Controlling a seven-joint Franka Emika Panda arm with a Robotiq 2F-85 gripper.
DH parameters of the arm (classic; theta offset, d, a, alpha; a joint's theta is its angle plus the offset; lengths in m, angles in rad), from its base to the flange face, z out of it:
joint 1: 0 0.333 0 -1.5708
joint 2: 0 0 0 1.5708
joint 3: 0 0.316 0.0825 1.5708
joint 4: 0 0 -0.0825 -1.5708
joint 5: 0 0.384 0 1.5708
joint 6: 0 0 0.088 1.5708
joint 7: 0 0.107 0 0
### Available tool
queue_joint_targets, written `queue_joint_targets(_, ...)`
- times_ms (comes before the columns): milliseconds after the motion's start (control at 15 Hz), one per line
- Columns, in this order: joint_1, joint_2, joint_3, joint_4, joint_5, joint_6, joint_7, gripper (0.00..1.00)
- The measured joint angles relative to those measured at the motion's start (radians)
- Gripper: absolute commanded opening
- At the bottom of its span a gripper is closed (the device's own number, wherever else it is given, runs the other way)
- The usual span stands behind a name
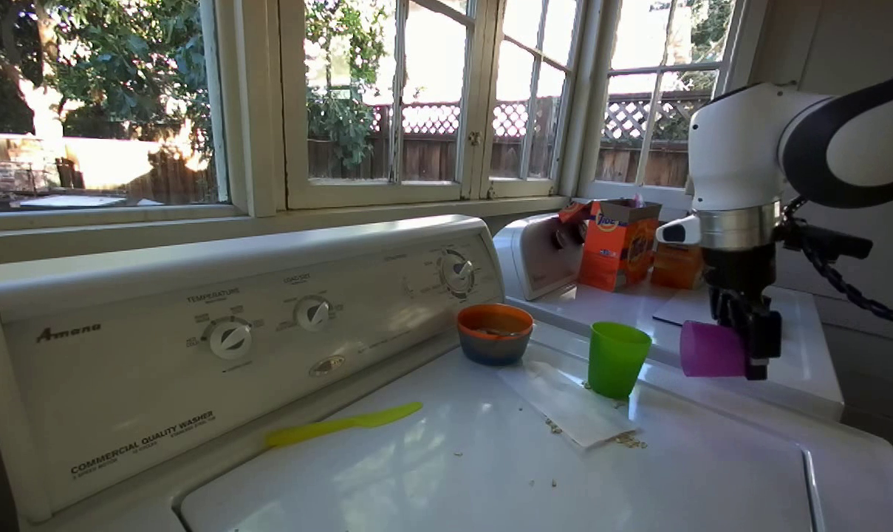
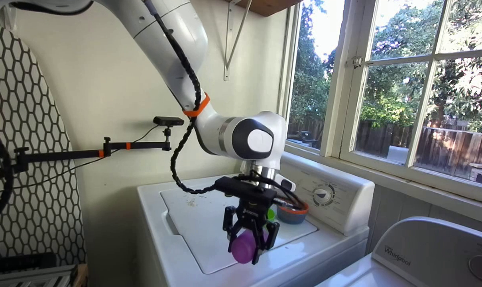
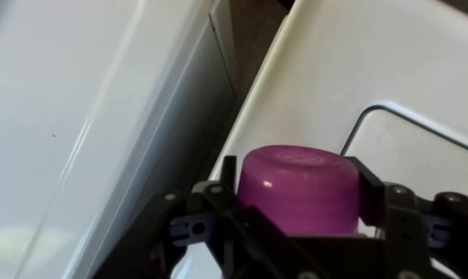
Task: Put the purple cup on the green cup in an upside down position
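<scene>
Purple cup (image 1: 712, 349): magenta, translucent, tapered, gripped in midair on its side, closed base turned away from the green cup (image 1: 616, 362). That one: bright green, translucent, tapered, standing upright on washer top (image 1: 431, 484), mouth up, the two apart.

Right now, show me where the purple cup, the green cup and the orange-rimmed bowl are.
Purple cup (image 3: 299, 193), in the wrist view: on its side wall.
Green cup (image 1: 617, 363), in an exterior view: on its side wall.
Orange-rimmed bowl (image 1: 494, 349), in an exterior view: on its outer wall.
</scene>
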Motion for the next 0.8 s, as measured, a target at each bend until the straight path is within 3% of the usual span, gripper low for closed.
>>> queue_joint_targets(467,0.058,0.037,0.026,0.211,-0.128,-0.462,-0.050,0.44)
queue_joint_targets(800,0.080,0.146,0.040,0.326,-0.195,-0.549,-0.122,0.44)
